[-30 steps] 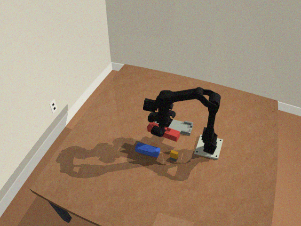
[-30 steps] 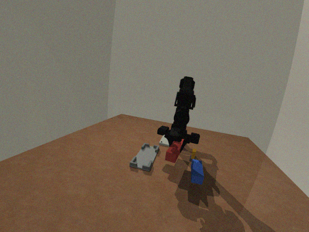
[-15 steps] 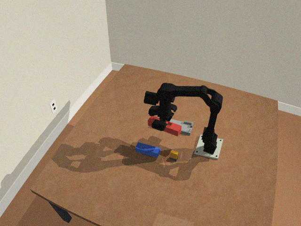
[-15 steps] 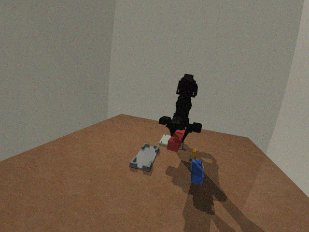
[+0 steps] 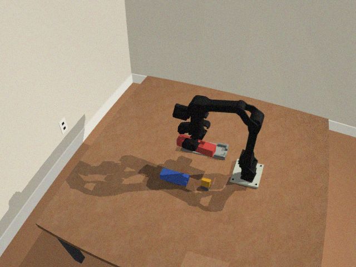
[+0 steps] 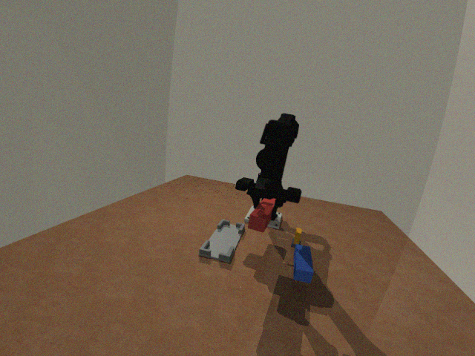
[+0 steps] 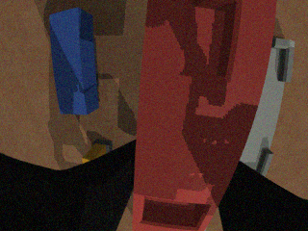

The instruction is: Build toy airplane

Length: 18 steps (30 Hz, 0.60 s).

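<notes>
Fuselage aloft beside cradle

My arm arches out from its base, pincer (image 5: 198, 143) (image 6: 264, 210) (image 7: 179, 148) pointing down, pinching the red fuselage (image 5: 206, 147) (image 6: 261, 216) (image 7: 164, 111) above the counter (image 5: 138, 224) (image 6: 126, 291) (image 7: 24, 96). Grey cradle (image 5: 221, 153) (image 6: 224, 241) (image 7: 264, 127): unfilled. Blue wing (image 5: 173, 177) (image 6: 303, 264) (image 7: 74, 63) and yellow fin (image 5: 206, 182) (image 6: 297, 235) (image 7: 96, 152) lie opposite, well inside the counter's edges.

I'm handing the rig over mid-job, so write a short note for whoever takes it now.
Gripper: shut on the red fuselage, held up off the table, not in the cradle.
Grey cradle: bare, close beside the fuselage.
Blue wing: on the table, loose.
Yellow tail fin: on the table, beyond one end of the wing.
Done: fuselage picked up.
Left: seat it flat, fit wing and fin, let go, move clear.
</notes>
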Available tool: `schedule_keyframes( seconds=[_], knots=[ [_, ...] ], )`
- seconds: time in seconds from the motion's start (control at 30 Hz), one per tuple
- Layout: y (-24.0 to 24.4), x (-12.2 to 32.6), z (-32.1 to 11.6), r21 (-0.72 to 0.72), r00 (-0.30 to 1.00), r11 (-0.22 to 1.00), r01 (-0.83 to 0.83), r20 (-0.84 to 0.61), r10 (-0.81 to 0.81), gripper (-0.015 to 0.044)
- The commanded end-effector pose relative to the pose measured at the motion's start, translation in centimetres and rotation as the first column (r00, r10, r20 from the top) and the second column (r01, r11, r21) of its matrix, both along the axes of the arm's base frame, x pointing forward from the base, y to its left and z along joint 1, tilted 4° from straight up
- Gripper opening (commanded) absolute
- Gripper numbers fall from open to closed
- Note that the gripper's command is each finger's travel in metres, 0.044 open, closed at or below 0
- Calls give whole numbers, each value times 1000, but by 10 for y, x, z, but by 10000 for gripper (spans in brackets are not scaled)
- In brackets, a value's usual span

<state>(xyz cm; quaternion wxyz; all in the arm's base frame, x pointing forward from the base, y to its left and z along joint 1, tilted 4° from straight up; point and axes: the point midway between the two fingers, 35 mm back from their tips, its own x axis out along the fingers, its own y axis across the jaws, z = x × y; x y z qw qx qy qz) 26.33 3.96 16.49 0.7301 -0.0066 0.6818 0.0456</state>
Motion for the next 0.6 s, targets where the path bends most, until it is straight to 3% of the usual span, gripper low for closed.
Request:
schedule_keyframes(
  seconds=[0.0, 0.57],
  knots=[
    [-11, 3, -6, 2, 1000, 1000, -15, 3, 15, 0],
    [-59, 5, -34, -8, 997, 997, -76, 6, 76, 0]
  ],
)
